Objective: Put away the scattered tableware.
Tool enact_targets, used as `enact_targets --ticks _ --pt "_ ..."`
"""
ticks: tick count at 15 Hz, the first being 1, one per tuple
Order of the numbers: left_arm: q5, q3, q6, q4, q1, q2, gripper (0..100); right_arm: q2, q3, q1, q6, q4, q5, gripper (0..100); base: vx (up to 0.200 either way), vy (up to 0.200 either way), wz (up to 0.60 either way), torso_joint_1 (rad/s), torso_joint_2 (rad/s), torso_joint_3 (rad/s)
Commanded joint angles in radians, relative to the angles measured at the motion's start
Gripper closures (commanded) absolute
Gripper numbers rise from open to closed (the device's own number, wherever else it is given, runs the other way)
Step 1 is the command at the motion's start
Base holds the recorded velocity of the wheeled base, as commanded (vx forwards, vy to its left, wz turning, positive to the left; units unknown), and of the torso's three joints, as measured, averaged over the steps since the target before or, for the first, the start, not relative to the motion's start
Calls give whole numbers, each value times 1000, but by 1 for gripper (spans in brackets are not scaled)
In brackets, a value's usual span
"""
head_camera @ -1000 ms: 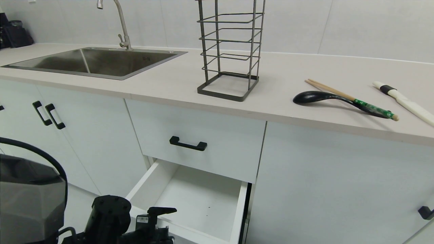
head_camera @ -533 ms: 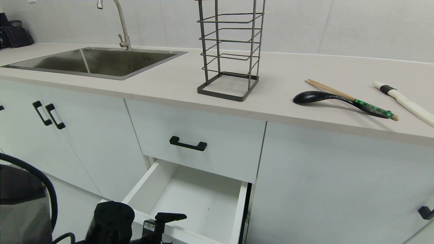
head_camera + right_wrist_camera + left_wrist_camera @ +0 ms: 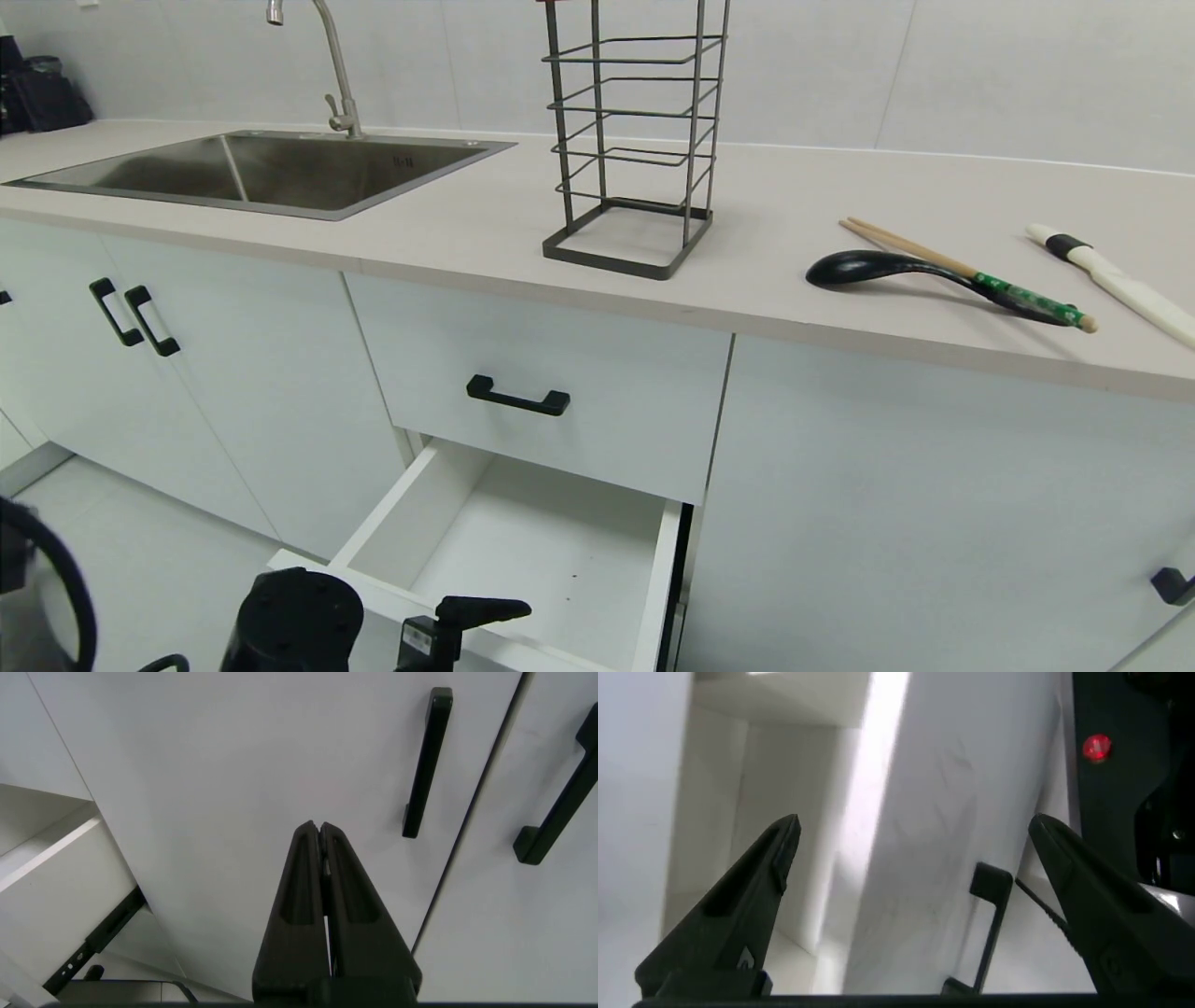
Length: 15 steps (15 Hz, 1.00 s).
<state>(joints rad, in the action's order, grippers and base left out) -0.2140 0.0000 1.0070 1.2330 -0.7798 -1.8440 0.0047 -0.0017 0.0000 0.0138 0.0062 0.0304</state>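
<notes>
Spoon: a black spoon (image 3: 896, 271) lies on the pale worktop (image 3: 794, 201), right of centre in the head view, its bowl turned toward the wire rack (image 3: 635, 140).
Chopsticks: a wooden pair (image 3: 962, 273) with green-banded ends lies slantwise over the spoon's handle, touching it.
White utensil: a white utensil with a black band (image 3: 1116, 280) lies at the far right edge of the frame, near the chopsticks but apart from them.
Drawer: the lower drawer (image 3: 532, 560) stands pulled out at bottom centre, beneath a closed drawer with a black handle (image 3: 518, 396).
Left jaws: the left gripper (image 3: 915, 826) has its jaws spread wide and holds nothing. It faces a white drawer front carrying a black handle (image 3: 985, 924).
Right jaws: the right gripper (image 3: 320, 829) has its jaws pressed together with nothing between them, pointed at white cabinet doors with black bar handles (image 3: 425, 761).
Tableware and jaws: all three pieces rest on the worktop, well apart from both grippers.
Surroundings: a steel sink (image 3: 261, 173) with a faucet (image 3: 331, 65) fills the upper left of the frame.
</notes>
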Motion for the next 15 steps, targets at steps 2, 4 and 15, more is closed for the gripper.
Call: enact_targets --ticks 2,4,15 --pt "5 0 -5 -87 -92 167 0 1 0 0 0 0 0 100 0 0 0 0 0 0" --pt "5 -3 -39 -139 -138 259 0 1 0 0 0 0 0 100 0 0 0 0 0 0" --pt "309 -153 -643 -181 300 473 0 1 0 0 0 0 0 100 0 0 0 0 0 0"
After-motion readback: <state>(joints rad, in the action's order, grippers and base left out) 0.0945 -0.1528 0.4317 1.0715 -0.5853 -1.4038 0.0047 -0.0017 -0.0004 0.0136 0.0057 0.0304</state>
